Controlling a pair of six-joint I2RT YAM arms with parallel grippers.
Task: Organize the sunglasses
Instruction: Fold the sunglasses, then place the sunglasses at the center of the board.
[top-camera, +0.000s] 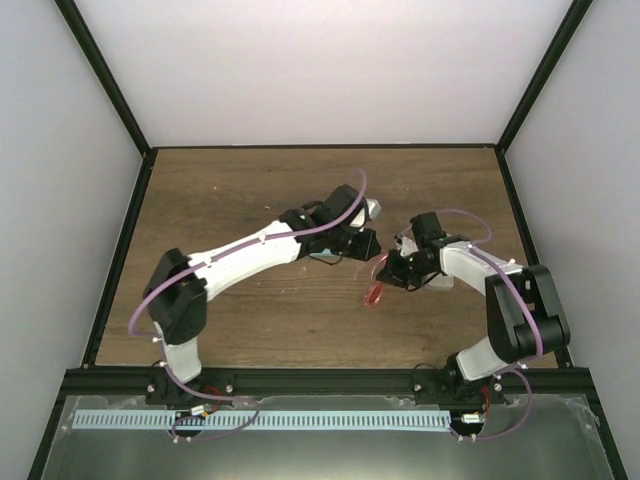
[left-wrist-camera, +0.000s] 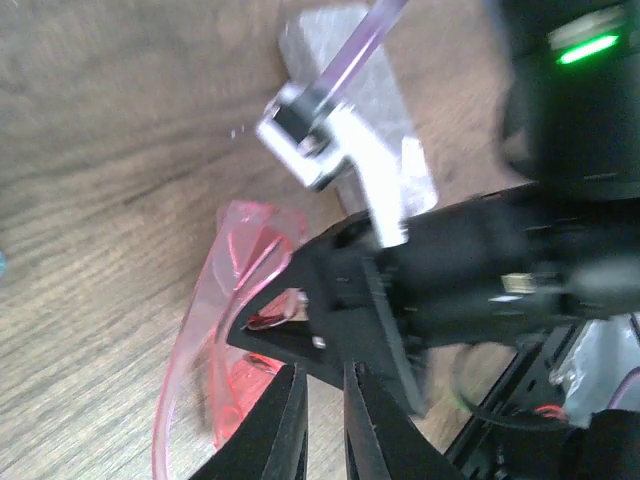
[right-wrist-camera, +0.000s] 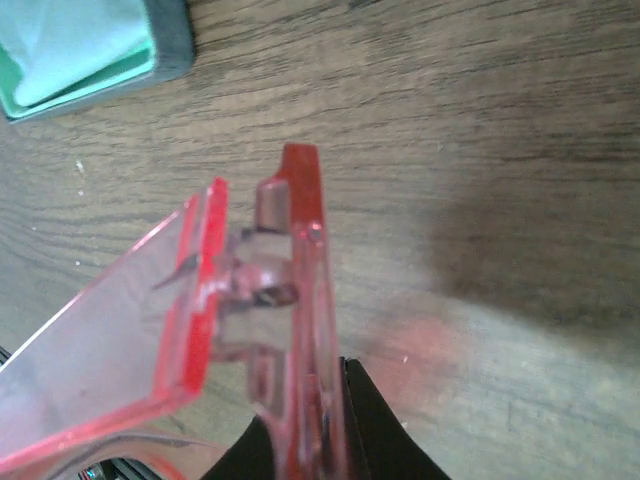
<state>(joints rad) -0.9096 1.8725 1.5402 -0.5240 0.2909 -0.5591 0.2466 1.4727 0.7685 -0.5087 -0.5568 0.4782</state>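
A translucent pink-red pair of sunglasses (top-camera: 375, 293) hangs just above the wooden table between the two arms. My right gripper (top-camera: 395, 272) is shut on it. In the right wrist view the frame (right-wrist-camera: 305, 260) runs up from between the black fingers of that gripper (right-wrist-camera: 310, 440). In the left wrist view the sunglasses (left-wrist-camera: 215, 300) curve along the left side. My left gripper (left-wrist-camera: 323, 390) sits just right of them, its fingers a narrow gap apart with only bare wood between. From above, the left gripper (top-camera: 363, 245) stands close behind the glasses.
An open case with green lining and a teal cloth (right-wrist-camera: 90, 50) lies at the top left of the right wrist view. It shows from above under the left arm (top-camera: 325, 257). A grey closed case (left-wrist-camera: 370, 130) lies beyond the right gripper. Black frame rails edge the table (top-camera: 200, 200).
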